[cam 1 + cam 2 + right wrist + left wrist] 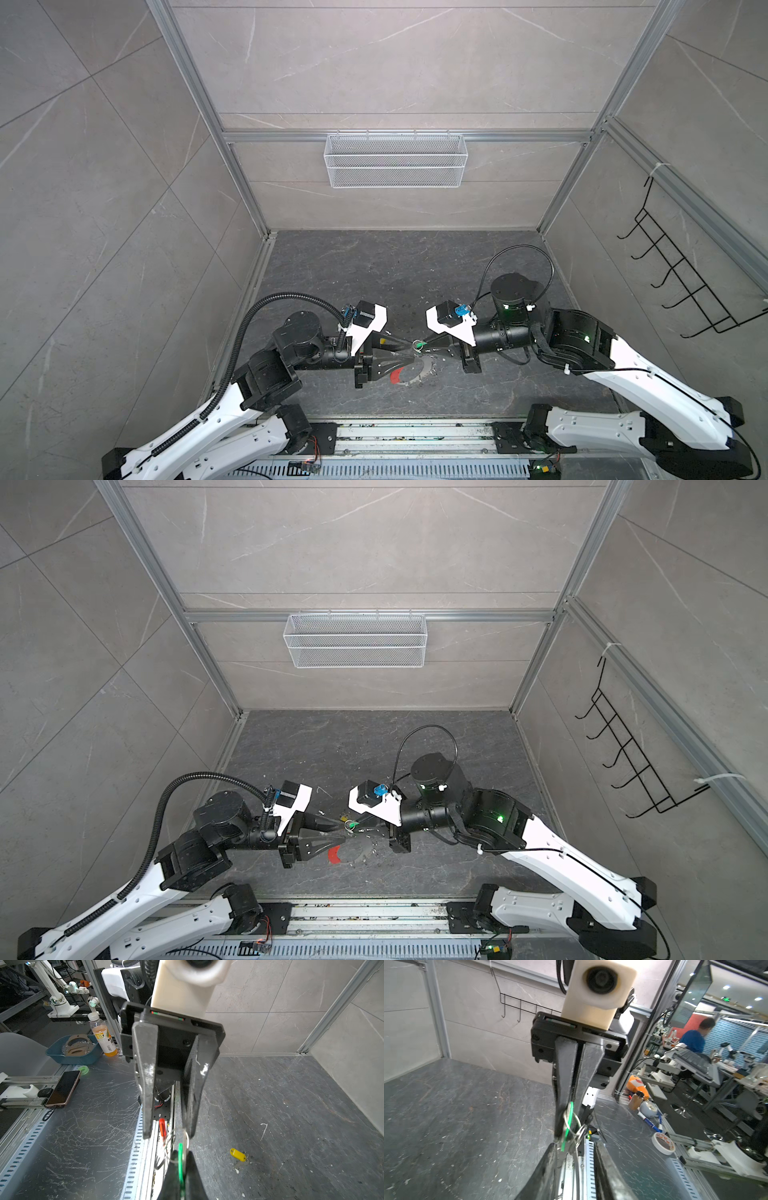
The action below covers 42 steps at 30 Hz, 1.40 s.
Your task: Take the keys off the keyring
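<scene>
My two grippers meet tip to tip over the dark floor near its front edge. My right gripper (181, 1154) is shut on the green tag (180, 1167) of one key, also seen edge-on in the left wrist view (568, 1124). Silver split rings (577, 1128) link that key to the keyring, whose red sleeve (397, 376) (333, 854) hangs below the fingertips. My left gripper (574, 1145) (168, 1134) stands open, its jaws apart around the keyring's dark wire (578, 1167), one fingertip (189, 1132) at the split ring. The yellow-tagged key (237, 1154) (344, 818) lies loose on the floor.
A white mesh basket (395, 160) hangs on the back wall and a black hook rack (681, 286) on the right wall. An aluminium rail (415, 436) runs along the front edge. White scraps (264, 1130) dot the floor.
</scene>
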Available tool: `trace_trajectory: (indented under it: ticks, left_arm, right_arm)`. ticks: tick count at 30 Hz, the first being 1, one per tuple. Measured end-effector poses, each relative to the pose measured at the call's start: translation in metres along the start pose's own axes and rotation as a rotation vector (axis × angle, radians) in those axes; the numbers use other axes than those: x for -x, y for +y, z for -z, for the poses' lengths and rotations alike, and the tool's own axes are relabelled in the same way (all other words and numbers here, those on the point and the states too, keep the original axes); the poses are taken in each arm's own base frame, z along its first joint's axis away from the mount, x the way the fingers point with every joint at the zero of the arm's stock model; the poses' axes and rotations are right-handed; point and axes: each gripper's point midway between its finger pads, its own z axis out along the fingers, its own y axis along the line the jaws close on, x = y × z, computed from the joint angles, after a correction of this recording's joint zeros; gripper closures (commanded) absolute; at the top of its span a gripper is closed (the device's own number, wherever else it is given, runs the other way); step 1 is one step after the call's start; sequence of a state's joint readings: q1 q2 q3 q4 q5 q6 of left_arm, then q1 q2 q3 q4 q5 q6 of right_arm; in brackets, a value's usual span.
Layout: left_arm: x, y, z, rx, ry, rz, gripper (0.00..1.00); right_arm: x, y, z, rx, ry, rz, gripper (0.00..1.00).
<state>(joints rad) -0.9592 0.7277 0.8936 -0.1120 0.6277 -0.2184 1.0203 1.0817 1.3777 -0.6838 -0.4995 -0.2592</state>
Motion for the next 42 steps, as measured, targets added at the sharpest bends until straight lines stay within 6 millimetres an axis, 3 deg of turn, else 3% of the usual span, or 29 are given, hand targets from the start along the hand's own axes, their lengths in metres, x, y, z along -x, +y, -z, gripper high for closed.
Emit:
trace_trajectory:
  ticks: [8,23,28,32,42]
  left_arm:
    - [-0.009,0.003,-0.011,-0.046,0.045,0.046,0.79]
    - [-0.007,0.003,-0.01,-0.043,0.035,0.046,0.96]
    - [-0.006,0.003,-0.01,-0.044,0.032,0.048,0.96]
    - [-0.006,0.002,-0.01,-0.046,0.031,0.052,0.84]
    - [-0.005,0.003,-0.011,-0.048,0.03,0.056,0.82]
  right_arm:
    - [0.001,0.0,0.004,-0.009,-0.006,0.004,1.0]
    - [0.0,-0.001,0.005,-0.015,-0.005,0.002,1.0]
    - [0.0,-0.001,0.005,-0.015,-0.005,0.002,1.0]
    - [0.0,-0.002,0.005,-0.019,-0.005,0.002,1.0]
    - [0.0,-0.004,0.005,-0.031,-0.002,0.002,1.0]
